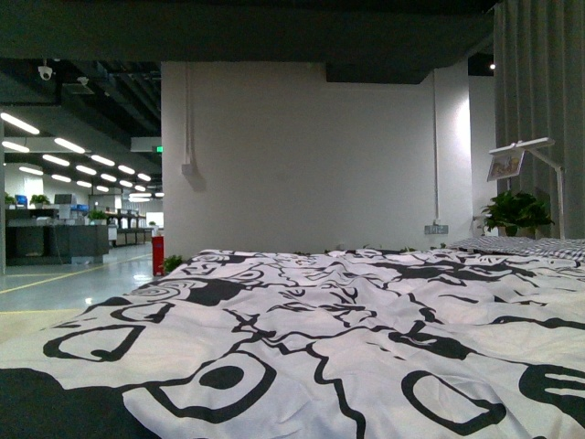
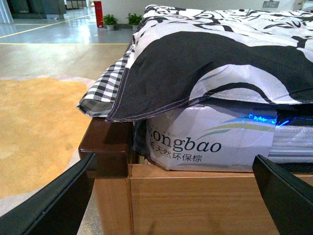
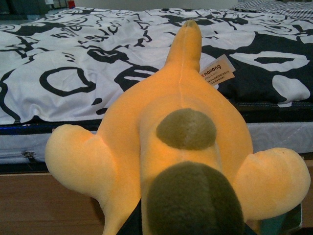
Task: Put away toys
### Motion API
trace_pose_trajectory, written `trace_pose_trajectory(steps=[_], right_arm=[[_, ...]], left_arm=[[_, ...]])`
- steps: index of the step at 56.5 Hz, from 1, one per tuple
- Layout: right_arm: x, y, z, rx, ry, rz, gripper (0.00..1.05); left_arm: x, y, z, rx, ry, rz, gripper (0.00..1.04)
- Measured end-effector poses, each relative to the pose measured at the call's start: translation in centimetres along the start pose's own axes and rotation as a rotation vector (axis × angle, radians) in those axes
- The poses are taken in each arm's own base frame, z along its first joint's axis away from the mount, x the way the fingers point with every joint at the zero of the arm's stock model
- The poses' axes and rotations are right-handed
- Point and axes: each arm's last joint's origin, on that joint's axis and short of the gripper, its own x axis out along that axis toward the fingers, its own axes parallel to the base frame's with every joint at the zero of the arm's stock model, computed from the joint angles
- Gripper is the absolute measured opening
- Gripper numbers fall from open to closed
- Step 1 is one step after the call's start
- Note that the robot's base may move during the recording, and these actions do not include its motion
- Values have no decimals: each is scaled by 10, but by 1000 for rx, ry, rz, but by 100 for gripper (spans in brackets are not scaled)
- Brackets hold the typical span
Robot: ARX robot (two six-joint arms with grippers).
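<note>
Right wrist view is basically all toy: the yellow-orange plush toy (image 3: pixel 181 98) fills most of it. It's a fuzzy thing with two dark olive-brown patches, a stubby rounded limb out to each side, and a long narrow end pointing away over the bed. A white sewn-in label (image 3: pixel 217 72) sticks out of its side. The toy is up off the floor, right in front of the side of the bed and partly above the edge. It hangs from the right claw, so that claw looks clamped on it, but the fingers are buried under the plush and I can't see them properly.

Left claw (image 2: pixel 173 159) is spread wide with nothing in it. Its two black fingers (image 2: pixel 58 200) sit at the two sides of the left wrist view, facing a corner of the bed. That corner shows a wooden bed frame (image 2: pixel 195 200) and a plastic-wrapped mattress (image 2: pixel 210 139) printed with "ongbao". A black-and-white duvet (image 2: pixel 205 54) droops over the mattress, and a checked sheet (image 2: pixel 105 90) pokes out under it. There's a tan rug (image 2: pixel 34 132) on the floor beside the bed.

The front view looks low across the same duvet, which takes up the whole lower half. Behind it is a white wall (image 1: pixel 302 155), with a potted plant (image 1: pixel 516 212) and a white lamp (image 1: pixel 521 146) off to the right. A red fire extinguisher (image 1: pixel 157 254) stands at the wall's left corner, and past that there's an open office with strip lights.
</note>
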Motion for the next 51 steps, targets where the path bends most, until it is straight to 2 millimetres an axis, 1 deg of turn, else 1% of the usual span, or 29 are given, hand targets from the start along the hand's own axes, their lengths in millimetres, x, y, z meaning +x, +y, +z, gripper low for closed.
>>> trace_pose_trajectory(steps=[34,39,51], right_arm=[[0,0,-18,0,-6,-2,7],[-1,0,-26,0,-11,-1,7],[-1,0,-26,0,-14,-1,7]], left_arm=[[0,0,0,0,0,0,98],[0,0,0,0,0,0,98],[0,0,0,0,0,0,98]])
